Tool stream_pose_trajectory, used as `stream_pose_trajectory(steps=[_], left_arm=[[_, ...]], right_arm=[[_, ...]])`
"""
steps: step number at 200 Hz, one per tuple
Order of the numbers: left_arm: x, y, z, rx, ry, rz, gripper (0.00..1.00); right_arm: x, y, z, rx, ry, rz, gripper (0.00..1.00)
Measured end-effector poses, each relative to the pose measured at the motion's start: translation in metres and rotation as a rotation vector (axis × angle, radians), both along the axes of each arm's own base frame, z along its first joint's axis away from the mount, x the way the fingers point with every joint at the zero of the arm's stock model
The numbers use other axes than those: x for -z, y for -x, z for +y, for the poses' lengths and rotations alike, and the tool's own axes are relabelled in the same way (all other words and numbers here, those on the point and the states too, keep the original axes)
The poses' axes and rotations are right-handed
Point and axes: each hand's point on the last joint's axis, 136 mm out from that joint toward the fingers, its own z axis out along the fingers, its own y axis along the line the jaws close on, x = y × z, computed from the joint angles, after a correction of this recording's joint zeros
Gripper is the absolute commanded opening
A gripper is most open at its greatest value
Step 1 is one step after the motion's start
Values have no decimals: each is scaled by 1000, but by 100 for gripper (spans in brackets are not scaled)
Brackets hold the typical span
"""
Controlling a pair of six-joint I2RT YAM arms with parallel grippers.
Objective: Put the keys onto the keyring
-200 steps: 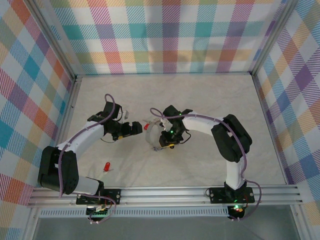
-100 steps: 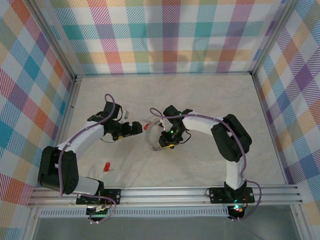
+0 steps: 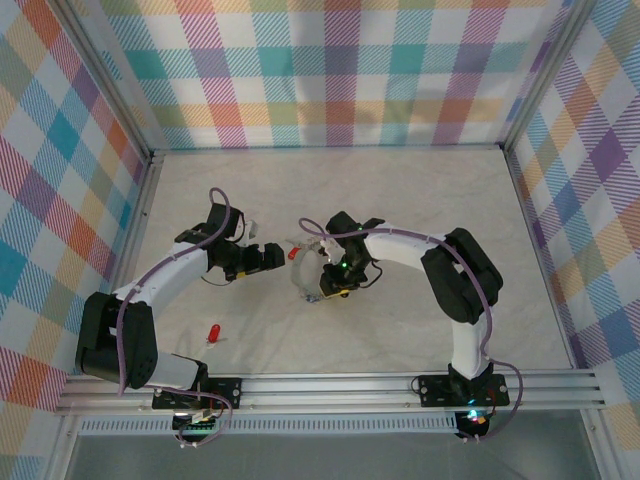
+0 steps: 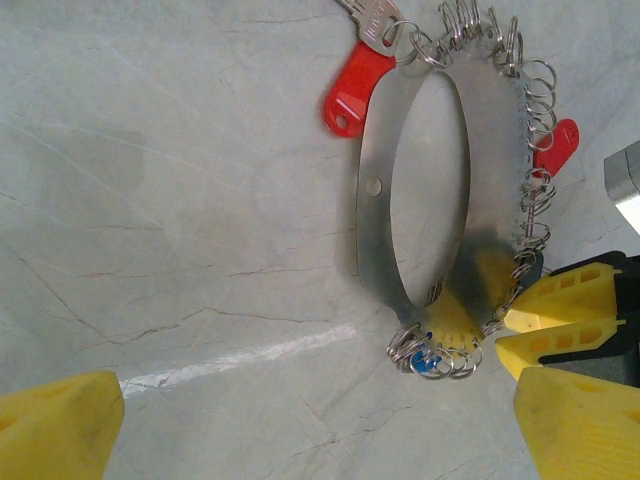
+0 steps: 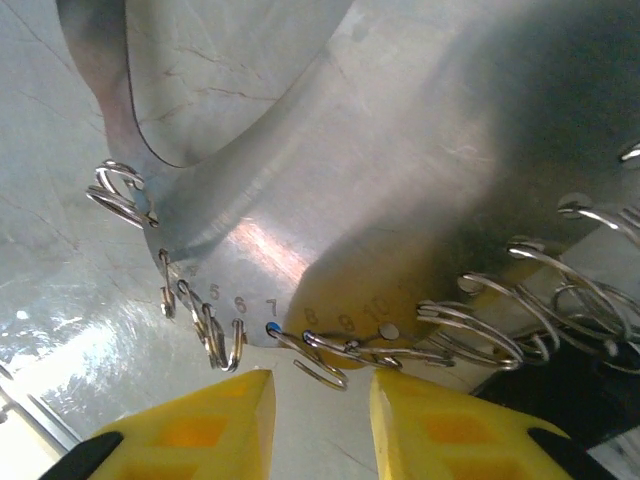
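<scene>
At mid-table the keyring [image 3: 303, 272] sat between the arms, with red keys [image 4: 355, 90] hanging at its rim. From 9 o'clock the left gripper [image 4: 320, 430] faced it, fingers spread wide. At 5 o'clock the right gripper [image 5: 320, 400] met the rim, its fingers a narrow gap apart. Whether they pinched anything I could not tell. A loose red key [image 3: 213, 333] lay well apart, toward 7 o'clock.

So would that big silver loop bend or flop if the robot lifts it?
Probably fairly stiff, not floppy: the keyring looks like a thin flat metal hoop. Its little wire rings and red key would likely dangle and jingle. The shiny surface may be slippery.
</scene>
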Motion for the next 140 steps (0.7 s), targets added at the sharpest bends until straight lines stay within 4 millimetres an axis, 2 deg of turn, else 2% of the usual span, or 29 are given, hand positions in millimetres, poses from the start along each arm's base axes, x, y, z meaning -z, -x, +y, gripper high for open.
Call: stream_pose_trajectory(steps=[52,107,140], left_arm=[[0,0,-1,1,3,0,100],[-1,1,-3,9,20,5,100],[-2,2,-4,13,27,5,99]], right_arm=[[5,-5,-2,-5,53,-58,23],[5,-5,11,-43,88,-189,22],[4,-1,3,-28,80,-239,21]])
